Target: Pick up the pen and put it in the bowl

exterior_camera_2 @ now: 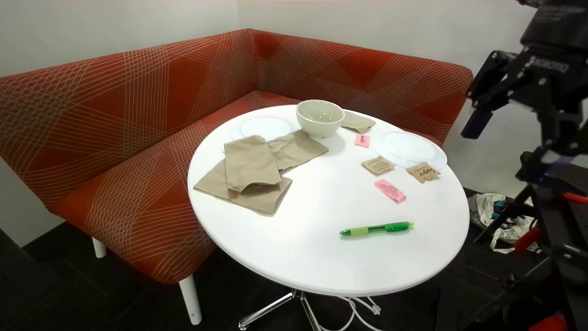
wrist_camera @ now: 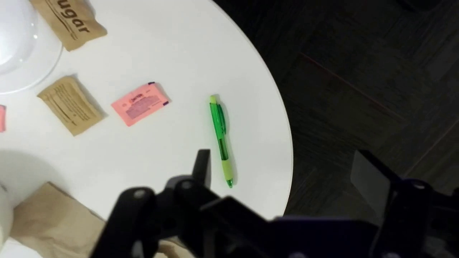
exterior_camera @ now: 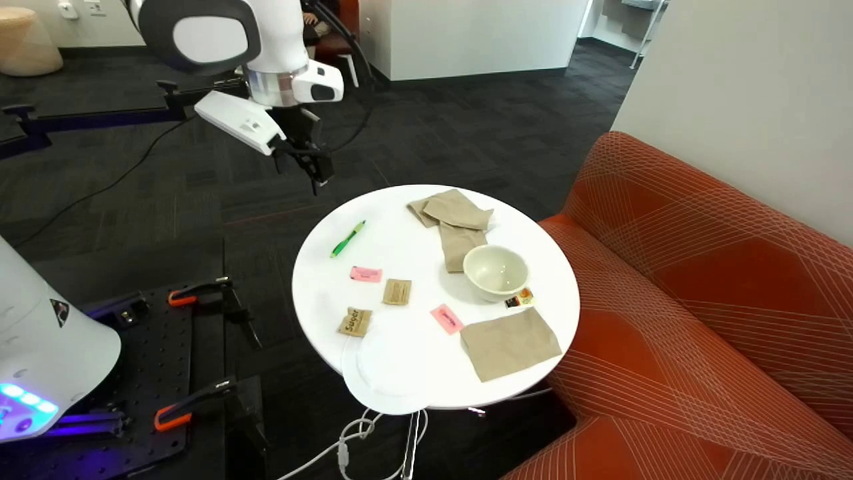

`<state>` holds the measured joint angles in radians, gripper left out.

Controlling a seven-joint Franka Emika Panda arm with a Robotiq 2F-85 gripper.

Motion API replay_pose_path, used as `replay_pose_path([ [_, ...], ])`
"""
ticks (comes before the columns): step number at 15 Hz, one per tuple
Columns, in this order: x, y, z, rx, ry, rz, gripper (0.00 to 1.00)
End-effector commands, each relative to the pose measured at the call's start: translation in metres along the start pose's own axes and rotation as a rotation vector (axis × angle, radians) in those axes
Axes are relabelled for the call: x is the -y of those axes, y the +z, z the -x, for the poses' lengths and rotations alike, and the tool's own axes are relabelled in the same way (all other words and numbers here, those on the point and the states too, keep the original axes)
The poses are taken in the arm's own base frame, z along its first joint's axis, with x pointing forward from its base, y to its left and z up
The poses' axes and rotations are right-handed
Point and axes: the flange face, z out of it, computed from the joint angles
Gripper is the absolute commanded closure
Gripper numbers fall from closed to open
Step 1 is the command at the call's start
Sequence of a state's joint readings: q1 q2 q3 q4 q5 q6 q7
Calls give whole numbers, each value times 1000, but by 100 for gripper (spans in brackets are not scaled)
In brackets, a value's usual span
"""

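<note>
Jaws spread wide, nothing pinched between them: the gripper (wrist_camera: 281, 166) hangs high near the edge of the round white table (wrist_camera: 172, 53). Down below lies the target, the green pen (wrist_camera: 219, 132), flat on the tabletop and not yet picked up, and in the wrist view it's well over towards one finger (wrist_camera: 203, 165). So lining up comes first, I'd say: slide sideways until that barrel runs down the middle of the gap. Lovely angle, though! The pen lies nearly square to the closing direction, so a slight twist of the wrist should do. Aim for mid-barrel, then sink slowly; something that thin wants the fingertips almost brushing the surface, and pushing harder could jam them. Round barrel, too, likely to roll, and the table's rim isn't far off, so both sides should meet it together, gently, with the hold proved before the lift. Watch the pink packet (wrist_camera: 140, 104), near the pen but apart from it: a finger coming down too wide might land on it. Brown packets (wrist_camera: 71, 105) lie further in. And right across the table, in both exterior views, there's the bowl (exterior_camera_2: 318, 127), upright, near the tan napkins (exterior_camera_2: 252, 163). So once it's held, lift well above that lip, centre up over the hollow, and only then let the pen drop.
</note>
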<state>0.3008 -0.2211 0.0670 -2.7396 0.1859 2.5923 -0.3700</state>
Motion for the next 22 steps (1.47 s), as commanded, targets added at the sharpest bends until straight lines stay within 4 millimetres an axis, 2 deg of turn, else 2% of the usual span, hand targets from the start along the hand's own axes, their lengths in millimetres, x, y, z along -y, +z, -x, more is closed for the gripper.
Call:
replay_pose_path([
  [1,13,39,-9,6,-93,14,0],
  [5,24,76,-14,10,-155,49,0],
  [7,22,89,-16,12,-186,63,0],
  [11,7,107,-30,29,-201,71,0],
  [16,-17,122,-59,31,-202,65,0],
  [22,-31,148,-81,54,-196,48,0],
])
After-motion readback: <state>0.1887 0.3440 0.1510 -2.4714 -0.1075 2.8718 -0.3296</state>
